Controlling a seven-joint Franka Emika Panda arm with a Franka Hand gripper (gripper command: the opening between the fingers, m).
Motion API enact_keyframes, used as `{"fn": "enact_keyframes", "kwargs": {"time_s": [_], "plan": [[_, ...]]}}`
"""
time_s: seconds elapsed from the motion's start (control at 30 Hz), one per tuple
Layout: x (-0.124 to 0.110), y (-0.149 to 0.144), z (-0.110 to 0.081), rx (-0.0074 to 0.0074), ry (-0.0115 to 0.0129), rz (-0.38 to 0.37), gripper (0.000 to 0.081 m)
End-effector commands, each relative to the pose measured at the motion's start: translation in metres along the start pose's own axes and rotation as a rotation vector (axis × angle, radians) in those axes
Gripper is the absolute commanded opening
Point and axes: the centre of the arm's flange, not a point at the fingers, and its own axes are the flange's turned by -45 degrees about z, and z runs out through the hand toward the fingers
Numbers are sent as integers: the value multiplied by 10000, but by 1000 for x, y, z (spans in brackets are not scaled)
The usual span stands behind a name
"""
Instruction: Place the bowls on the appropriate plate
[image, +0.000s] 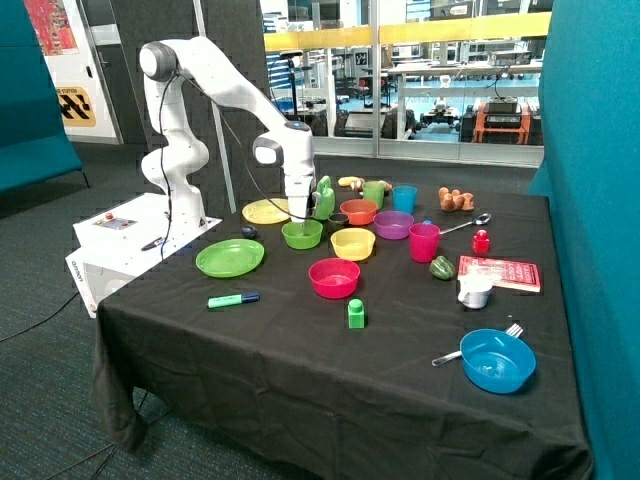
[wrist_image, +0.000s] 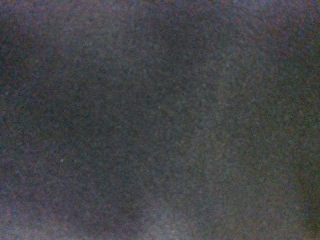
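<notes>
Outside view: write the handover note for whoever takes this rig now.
Gripper: down at the green bowl; finger state cannot be told. Wrist view shows nothing usable.
Green bowl: on the cloth, between the green plate and the yellow bowl.
Yellow bowl: on the cloth, off the yellow plate.
Done: neither bowl is on a plate.
Left: green bowl to green plate, yellow bowl to yellow plate, likely matching by colour.

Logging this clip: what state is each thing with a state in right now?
claw: down at the lime green bowl, grip unclear
lime green bowl: upright on the cloth, not on a plate
yellow bowl: upright on the cloth, not on a plate
green plate: nothing on it
yellow plate: no bowl on it
blue bowl: upright, fork resting at its rim
green marker: lying flat, capped
</notes>
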Motion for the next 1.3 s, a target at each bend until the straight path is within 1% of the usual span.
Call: {"fn": "enact_keyframes", "kwargs": {"time_s": [0.0, 0.4, 0.63, 0.77, 1.27], "plan": [[2, 2, 1, 9, -13, 73, 0], [-3, 10, 6, 9, -13, 147, 0], [-5, 9, 6, 9, -13, 104, 0], [-4, 7, 2, 9, -13, 87, 0], [12, -1, -44, 9, -13, 84, 0]]}}
